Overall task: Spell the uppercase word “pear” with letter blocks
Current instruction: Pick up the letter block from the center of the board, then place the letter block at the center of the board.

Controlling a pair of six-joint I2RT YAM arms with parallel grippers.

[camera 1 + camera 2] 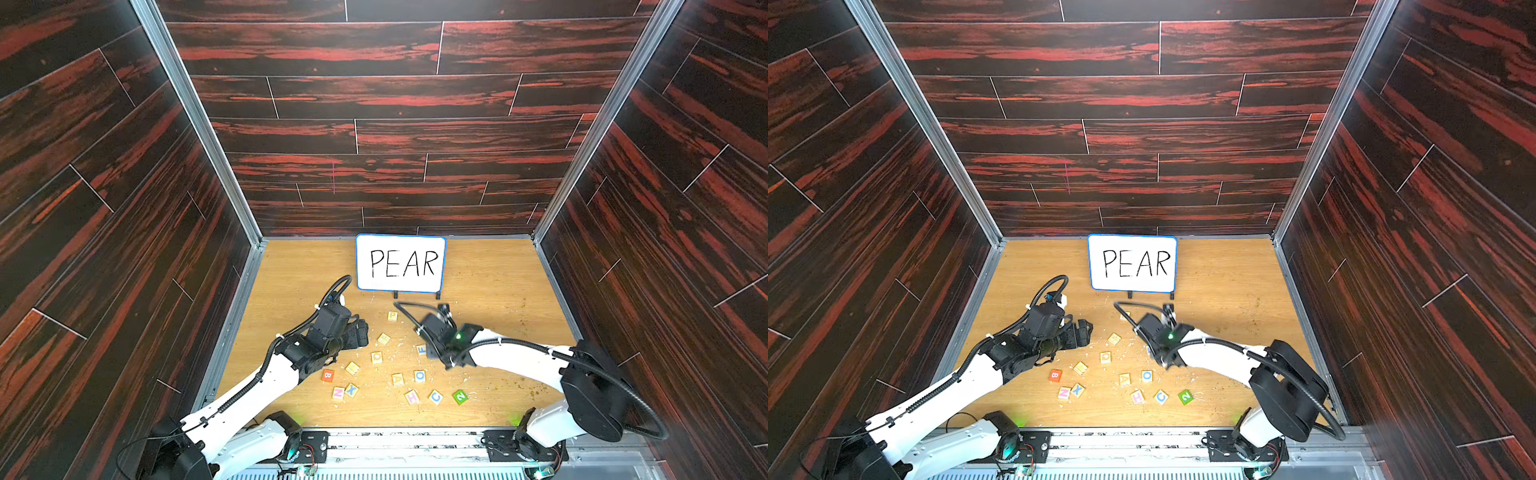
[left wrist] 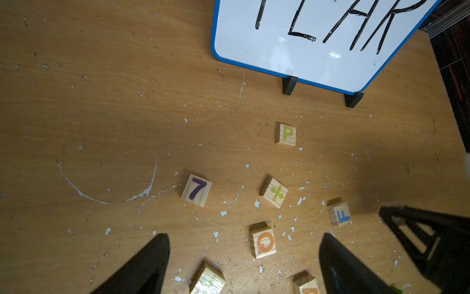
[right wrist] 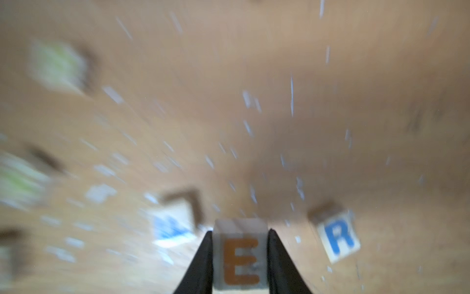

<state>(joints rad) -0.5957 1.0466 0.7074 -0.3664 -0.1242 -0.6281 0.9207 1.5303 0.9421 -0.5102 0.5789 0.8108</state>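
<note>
The right gripper (image 3: pixel 240 231) clamps E (image 3: pixel 240 257), which is hidden beneath it in both top views. R (image 3: pixel 339 239) shows blurred nearby. The left gripper (image 2: pixel 243 240) gapes, empty. P (image 1: pixel 392 316) lies lower centre.

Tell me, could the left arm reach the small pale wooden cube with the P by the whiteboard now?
Probably yes. The left gripper is open and empty, and the pale wooden P cube stands alone on the table ahead of it; only the right arm close by might crowd it.
</note>
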